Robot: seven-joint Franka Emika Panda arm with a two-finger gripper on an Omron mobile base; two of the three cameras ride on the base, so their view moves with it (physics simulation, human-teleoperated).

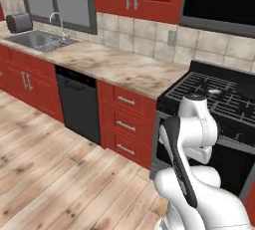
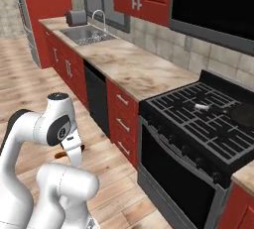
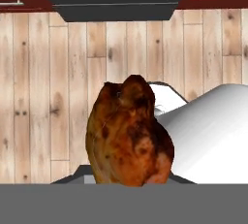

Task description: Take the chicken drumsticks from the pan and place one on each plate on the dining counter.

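One drumstick (image 3: 128,133) being carried, clamped in claw (image 2: 74,149), low over floor at 6 o'clock. Plates not reached yet; second drumstick pending.

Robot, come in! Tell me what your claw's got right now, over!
Claw shut on a chicken drumstick. Held low over the wood floor, away from the stove. Nothing in the way.

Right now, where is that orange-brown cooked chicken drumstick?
The orange-brown chicken drumstick fills the middle of the hand view, held in the gripper above the wooden floor, in front of the black oven.
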